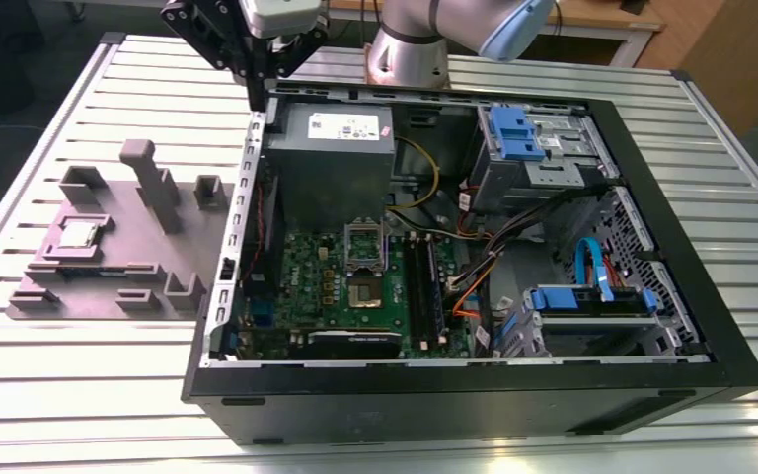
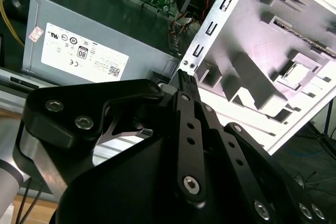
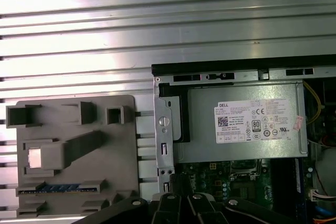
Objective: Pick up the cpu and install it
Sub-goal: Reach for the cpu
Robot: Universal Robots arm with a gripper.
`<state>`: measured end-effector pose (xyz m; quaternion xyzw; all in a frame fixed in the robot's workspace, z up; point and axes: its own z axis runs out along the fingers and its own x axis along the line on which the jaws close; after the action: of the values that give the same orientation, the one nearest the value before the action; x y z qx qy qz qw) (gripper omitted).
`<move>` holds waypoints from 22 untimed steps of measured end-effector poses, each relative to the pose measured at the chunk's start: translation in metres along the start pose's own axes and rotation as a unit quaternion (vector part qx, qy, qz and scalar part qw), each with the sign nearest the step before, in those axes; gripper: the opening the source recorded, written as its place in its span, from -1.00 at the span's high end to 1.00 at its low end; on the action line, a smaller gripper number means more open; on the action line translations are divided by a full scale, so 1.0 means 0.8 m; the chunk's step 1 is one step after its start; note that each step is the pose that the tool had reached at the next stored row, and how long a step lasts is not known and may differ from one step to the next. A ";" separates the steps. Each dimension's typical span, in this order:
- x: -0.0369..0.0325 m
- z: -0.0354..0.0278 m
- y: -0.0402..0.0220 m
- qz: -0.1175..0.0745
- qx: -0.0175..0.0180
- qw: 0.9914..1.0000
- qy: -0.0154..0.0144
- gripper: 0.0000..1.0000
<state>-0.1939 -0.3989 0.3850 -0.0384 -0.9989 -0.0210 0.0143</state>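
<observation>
In the exterior view, finds the gripper (image 1: 262, 97) above the computer case's (image 1: 418, 400) rim, jaws together, empty, and the cpu (image 1: 79, 233) in the grey fixture (image 1: 103, 291) near the table's (image 1: 76, 395) edge at the exterior view's left. In the second wrist view, shows jaws meeting. In the first wrist view, shows the cpu (image 3: 34, 157) seated in the fixture.

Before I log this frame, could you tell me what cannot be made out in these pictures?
cpu: first wrist view, glare whitens its top, so its orientation is unreadable.
socket: exterior view, too small to tell whether it is empty.
gripper: exterior view, its dark tip merges with the case rim, so contact is unclear.
</observation>
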 end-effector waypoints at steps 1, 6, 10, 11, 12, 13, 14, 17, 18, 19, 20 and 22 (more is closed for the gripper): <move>0.0006 0.0001 0.0000 0.000 0.000 1.000 0.000 0.80; 0.0060 0.0010 -0.0005 0.000 0.000 1.000 0.000 0.80; 0.0077 0.0011 -0.0006 0.000 0.000 1.000 0.000 0.80; 0.0080 0.0011 -0.0006 0.000 0.000 1.000 0.000 0.80; 0.0084 0.0011 -0.0007 0.000 0.000 1.000 0.000 0.80; 0.0088 0.0011 -0.0007 0.000 0.000 1.000 0.000 0.80; 0.0093 0.0012 -0.0008 0.000 0.000 1.000 0.000 0.80; 0.0106 0.0012 -0.0008 0.000 0.000 1.000 0.000 0.80; 0.0109 0.0012 -0.0009 0.000 0.000 1.000 0.000 0.80; 0.0113 0.0012 -0.0009 0.000 0.000 1.000 0.000 0.80; 0.0117 0.0012 -0.0010 0.000 0.000 1.000 0.000 0.80; 0.0126 0.0013 -0.0010 0.000 0.000 1.000 0.000 0.80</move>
<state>-0.2041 -0.3989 0.3843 -0.0384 -0.9989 -0.0210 0.0143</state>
